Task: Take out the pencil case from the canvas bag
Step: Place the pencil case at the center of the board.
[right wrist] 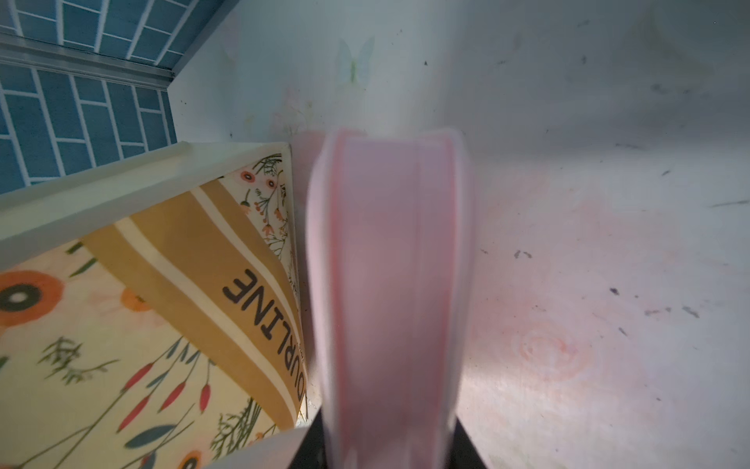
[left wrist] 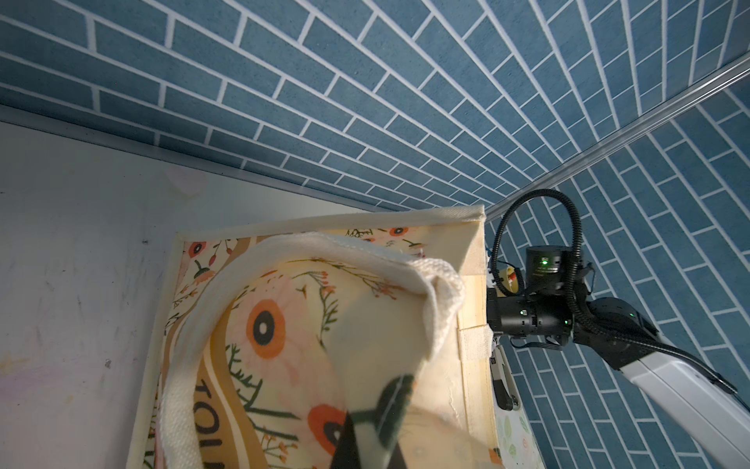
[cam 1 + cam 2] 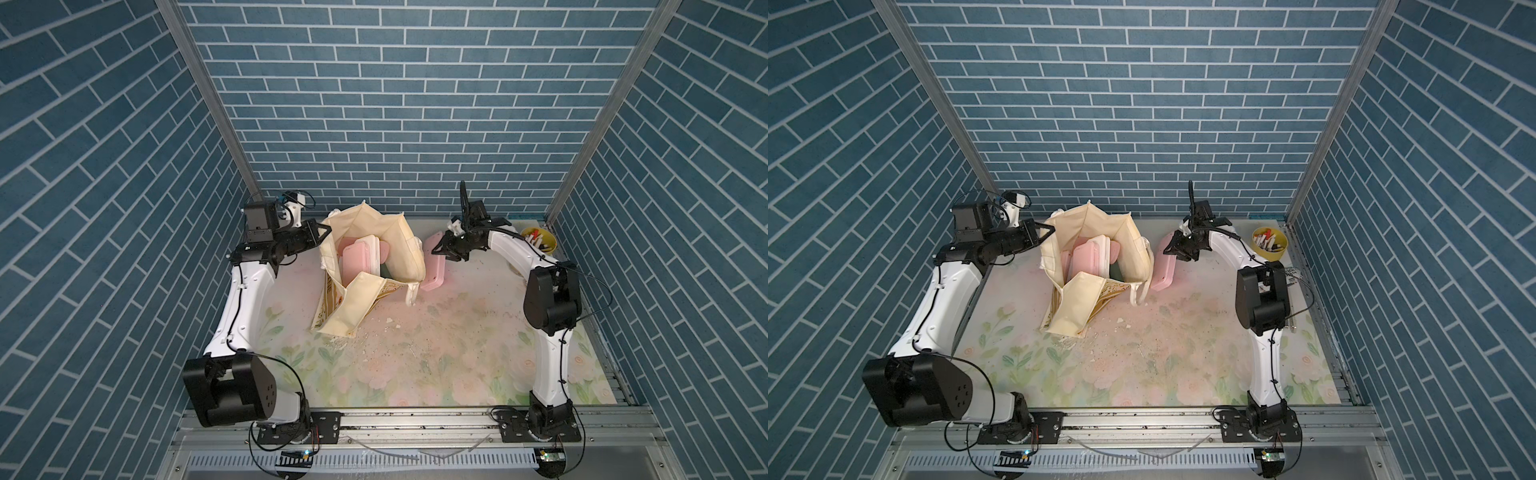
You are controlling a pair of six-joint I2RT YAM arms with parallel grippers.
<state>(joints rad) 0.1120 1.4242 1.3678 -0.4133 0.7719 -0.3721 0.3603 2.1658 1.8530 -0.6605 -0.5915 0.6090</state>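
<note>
Pinches the left rim of the bag [image 3: 399, 245] [image 3: 1133, 245] [image 2: 284, 325] with the left gripper [image 3: 326, 231] [image 3: 1049, 231], jaws closed on the cloth, mouth gaping upward. Clamps the case [image 3: 432, 270] [image 3: 1163, 272] [image 1: 389, 284] in the right gripper [image 3: 438, 249] [image 3: 1169, 249], jaws closed on its upper end. Places that pink case outside the bag, just beside the right wall, steeply tilted; cannot tell whether its lower end touches the mat [image 3: 415, 365]. Shows pink and white boxes [image 3: 361, 255] on edge inside the bag. Sets the bag's far edge near the back wall [image 3: 395, 124], with little room behind. Leaves open mat to the right of the case as far as the yellow pot [image 3: 1276, 254] in the far right corner. Leaves the whole near half of the mat open too, bar scattered crumbs [image 3: 390, 320] just near of the bag. Drapes one handle [image 2: 324, 251] across the floral print in the left wrist view. Reads "OURLINE" in dark capitals on the mustard stripe [image 1: 203, 264] in the right wrist view, earlier letters lost at the bag's edge. Reads only "TO" and cut-off letters on the same stripe in the left wrist view.
</note>
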